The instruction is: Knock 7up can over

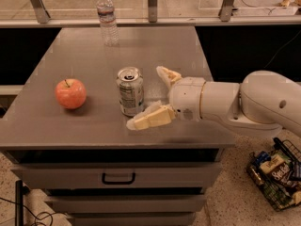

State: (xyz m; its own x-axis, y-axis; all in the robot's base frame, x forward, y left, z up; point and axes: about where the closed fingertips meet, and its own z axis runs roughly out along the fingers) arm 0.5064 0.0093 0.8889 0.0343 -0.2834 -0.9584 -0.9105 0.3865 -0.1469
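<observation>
Camera view, the only 1:

- 7up can (130,92) stands upright near the front-middle of the table (155,46). Not tipped, so the task isn't done.
- Gripper (145,98) is just right of the can, low over the tabletop, with the arm reaching in from the right.
- Its 2 fingers (151,118) are splayed wide and grasp nothing. 1 sits behind-right of the can near rim height. The other lies low in front, tip by the can's base. Can't tell if that tip touches.
- The can sits at the mouth of the gap. My read: the wide spread is for a pinch, not a shove. It gives room for the can and still needs a squeeze.
- Next move probably needs a leftward sweep to bring the open fingers around the can, then a squeeze. Low contact likely just slides it.
- Apple (70,93) is left of the can, apart from it but in the likely fall line, so the can may roll into it.
- Water bottle (107,17) is upright at the far edge, well apart, not in play.
</observation>
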